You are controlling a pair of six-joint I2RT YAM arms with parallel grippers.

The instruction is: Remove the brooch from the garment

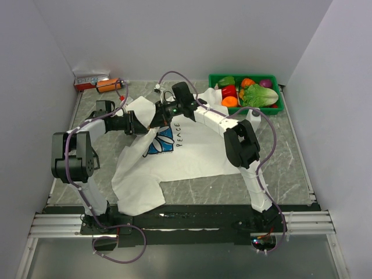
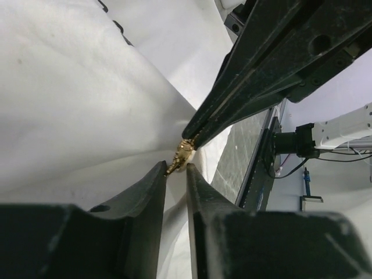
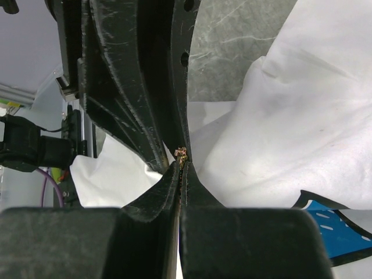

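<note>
The garment (image 1: 192,151), a white T-shirt with a blue square, daisy and "PEACE", lies crumpled mid-table. The two grippers meet at its upper left part. The brooch (image 2: 183,153), a tiny gold leafy pin, sits in a raised fold of the shirt (image 2: 87,104). My right gripper (image 3: 181,165) is shut on the brooch (image 3: 182,153); it comes in from the upper right in the left wrist view (image 2: 195,133). My left gripper (image 2: 175,170) is slightly open, its fingertips around the brooch's free end. In the top view, the brooch shows as a small gold glint where the left gripper (image 1: 145,124) and right gripper (image 1: 161,115) meet.
A green bin (image 1: 246,75) of toy vegetables stands at the back right. An orange object (image 1: 107,85) and a red-and-white box (image 1: 90,78) lie at the back left. The marble table (image 1: 279,168) is walled on three sides.
</note>
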